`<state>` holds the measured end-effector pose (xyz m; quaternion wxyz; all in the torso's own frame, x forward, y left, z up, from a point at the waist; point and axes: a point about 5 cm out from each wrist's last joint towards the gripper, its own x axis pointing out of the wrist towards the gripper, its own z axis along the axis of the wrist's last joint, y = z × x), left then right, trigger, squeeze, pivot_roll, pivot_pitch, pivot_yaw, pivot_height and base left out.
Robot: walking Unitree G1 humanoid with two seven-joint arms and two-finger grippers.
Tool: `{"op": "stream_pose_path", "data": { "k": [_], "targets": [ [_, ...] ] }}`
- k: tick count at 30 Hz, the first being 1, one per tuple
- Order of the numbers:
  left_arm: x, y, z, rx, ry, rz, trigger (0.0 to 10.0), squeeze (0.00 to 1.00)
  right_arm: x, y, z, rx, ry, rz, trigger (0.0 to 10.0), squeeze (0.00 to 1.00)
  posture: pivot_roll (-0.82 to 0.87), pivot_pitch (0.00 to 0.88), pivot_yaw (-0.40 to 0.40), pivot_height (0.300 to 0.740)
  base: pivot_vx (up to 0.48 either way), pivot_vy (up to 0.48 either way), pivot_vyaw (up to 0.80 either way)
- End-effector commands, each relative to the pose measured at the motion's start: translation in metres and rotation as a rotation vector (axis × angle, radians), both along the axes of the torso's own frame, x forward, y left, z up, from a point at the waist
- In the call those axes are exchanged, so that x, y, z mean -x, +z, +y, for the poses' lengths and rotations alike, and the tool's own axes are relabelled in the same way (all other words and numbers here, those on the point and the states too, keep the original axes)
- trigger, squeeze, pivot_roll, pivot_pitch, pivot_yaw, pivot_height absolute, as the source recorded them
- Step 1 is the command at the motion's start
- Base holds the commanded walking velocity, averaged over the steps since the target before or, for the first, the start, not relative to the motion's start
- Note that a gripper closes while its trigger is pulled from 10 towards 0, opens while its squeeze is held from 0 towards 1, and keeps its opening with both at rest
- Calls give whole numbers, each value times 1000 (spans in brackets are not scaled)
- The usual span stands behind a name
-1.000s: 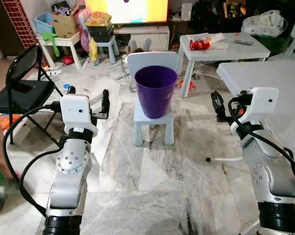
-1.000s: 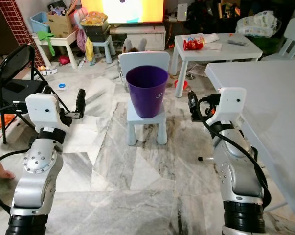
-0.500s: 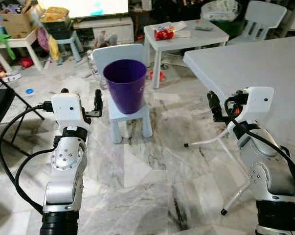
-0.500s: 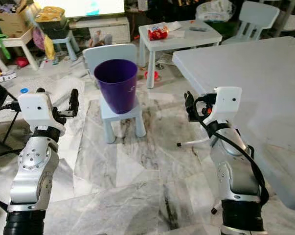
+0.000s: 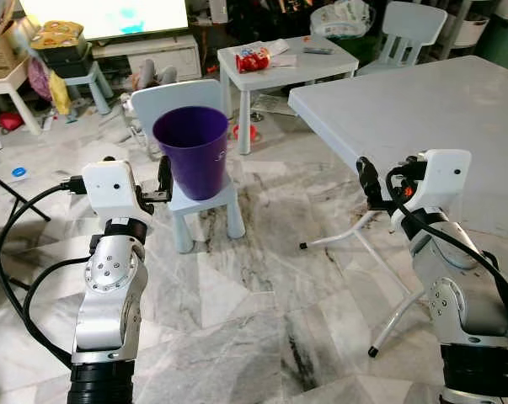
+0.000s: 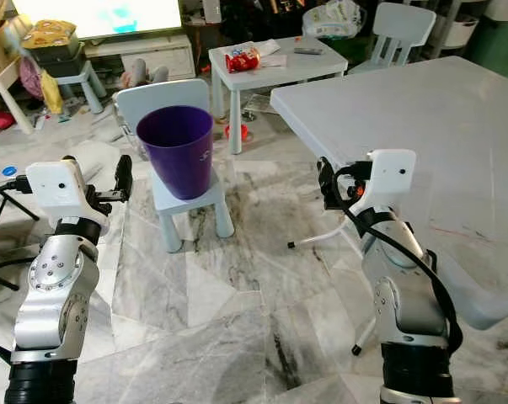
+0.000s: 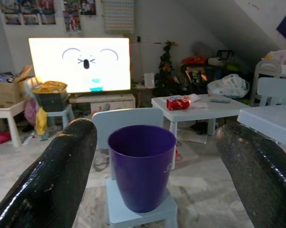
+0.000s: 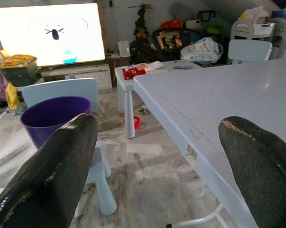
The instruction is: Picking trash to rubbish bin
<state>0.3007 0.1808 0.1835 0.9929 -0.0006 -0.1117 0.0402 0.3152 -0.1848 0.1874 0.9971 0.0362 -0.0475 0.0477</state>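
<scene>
A purple rubbish bin (image 5: 191,151) stands upright on the seat of a small white child's chair (image 5: 165,97) ahead and a little to the left. Farther back, a red snack packet (image 5: 252,59) lies on a low white table (image 5: 321,61). My left gripper (image 5: 140,172) is raised just left of the bin, open, with nothing between its fingers (image 7: 62,161). At the near edge of a big white table (image 5: 422,109), my right gripper (image 5: 387,181) is held up open and empty as well. Its wrist view shows the bin (image 8: 55,118) and the packet (image 8: 134,71).
The big table's thin folding legs (image 5: 355,240) stand on the marble floor by my right arm. Behind are a lit TV (image 5: 102,17), a cluttered stool (image 5: 68,71), a white chair (image 5: 401,25) and bags. A blue cap (image 5: 18,173) lies on the floor at left.
The camera has swung to the right, so the bin and chair sit further left and the big table takes up more of the right. Both grippers stay open and raised.
</scene>
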Motion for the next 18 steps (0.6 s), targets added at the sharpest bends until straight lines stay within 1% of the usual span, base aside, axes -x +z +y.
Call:
{"op": "stream_pose_path", "data": {
  "k": [1, 8, 14, 18],
  "targets": [
    [-2, 0, 2, 13, 6, 8, 10000, 0, -1, 4, -1, 9, -7, -2, 10000, 0, -3, 45, -6, 740, 0, 0, -800],
    [-1, -2, 4, 35, 28, 19, 10000, 0, 0, 3, -1, 9, -8, 2, 10000, 0, -5, 49, -6, 740, 0, 0, -800],
    [-1, -3, 6, 28, 30, 27, 10000, 0, 0, 3, -2, 13, -10, 4, 10000, 0, -8, 52, -7, 740, 0, 0, -800],
    [-1, -4, 7, 41, 36, 33, 10000, 0, 1, 3, -3, 16, -11, 4, 10000, 0, -12, 54, -9, 740, 0, 0, -800]
  ]
}}
